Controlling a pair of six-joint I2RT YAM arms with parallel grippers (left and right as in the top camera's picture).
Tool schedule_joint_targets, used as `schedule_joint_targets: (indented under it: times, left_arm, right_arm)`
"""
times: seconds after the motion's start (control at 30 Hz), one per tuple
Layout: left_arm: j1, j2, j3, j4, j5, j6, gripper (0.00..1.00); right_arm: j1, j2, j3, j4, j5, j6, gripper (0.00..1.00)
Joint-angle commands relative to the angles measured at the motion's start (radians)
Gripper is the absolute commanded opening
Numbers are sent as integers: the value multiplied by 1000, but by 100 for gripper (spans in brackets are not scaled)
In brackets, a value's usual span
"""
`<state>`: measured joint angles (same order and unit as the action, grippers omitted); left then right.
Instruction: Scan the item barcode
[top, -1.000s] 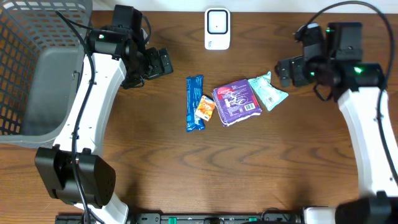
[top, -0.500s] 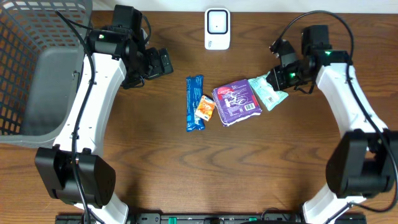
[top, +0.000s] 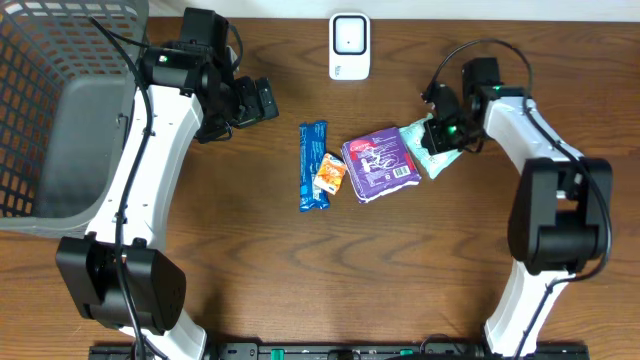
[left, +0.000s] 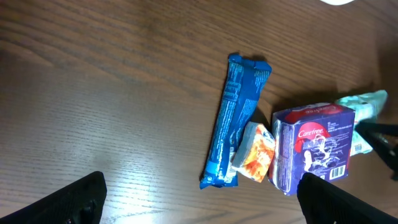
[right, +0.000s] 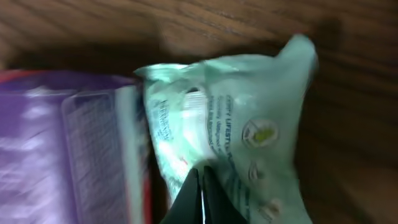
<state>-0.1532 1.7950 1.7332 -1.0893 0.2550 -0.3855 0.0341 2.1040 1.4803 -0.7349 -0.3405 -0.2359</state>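
Observation:
Several items lie mid-table: a blue bar (top: 313, 165), a small orange packet (top: 329, 174), a purple Carefree pack (top: 380, 164) and a mint-green packet (top: 432, 150). A white scanner (top: 349, 45) stands at the back edge. My right gripper (top: 440, 133) is shut, its tips (right: 201, 177) pressed together right over the green packet (right: 249, 124) beside the purple pack (right: 62, 143); whether they pinch its film is unclear. My left gripper (top: 262, 100) hangs open and empty left of the items. In its wrist view, the left gripper (left: 200, 186) looks down on the blue bar (left: 235, 118) and purple pack (left: 314, 146).
A grey mesh basket (top: 40, 60) fills the far left of the table. Bare wood lies in front of the items and between the blue bar and my left arm. A black cable loops above the right wrist.
My right arm swung in leftward from the right side and came down over the green packet, and its jaws went from open to shut. The left arm and the items stayed put.

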Motion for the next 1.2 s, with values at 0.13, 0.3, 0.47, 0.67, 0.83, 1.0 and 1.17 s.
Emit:
schedule_joint_targets:
  times: [0.13, 0.3, 0.47, 0.67, 0.83, 1.0, 1.17]
  left_arm:
    - [3, 2, 5, -2, -14, 10, 98]
    - [3, 2, 5, -2, -14, 10, 98]
    - [3, 2, 5, -2, -14, 10, 98]
    - [3, 2, 5, -2, -14, 10, 98]
    - [3, 2, 5, -2, -14, 10, 98]
    - [3, 2, 5, -2, -14, 10, 98]
    - [3, 2, 5, -2, -14, 10, 98]
  right_arm:
    - [6, 25, 30, -5, 196, 117, 1]
    - [6, -103, 60, -44, 199, 139, 1]
    - [4, -216, 61, -49, 209, 145, 1]
    - [4, -188, 46, -24, 230, 148, 1]
    - [9, -100, 35, 29, 224, 241, 1]
    - [10, 12, 35, 65, 193, 250, 1]
    - [-4, 62, 37, 61, 204, 242, 1]
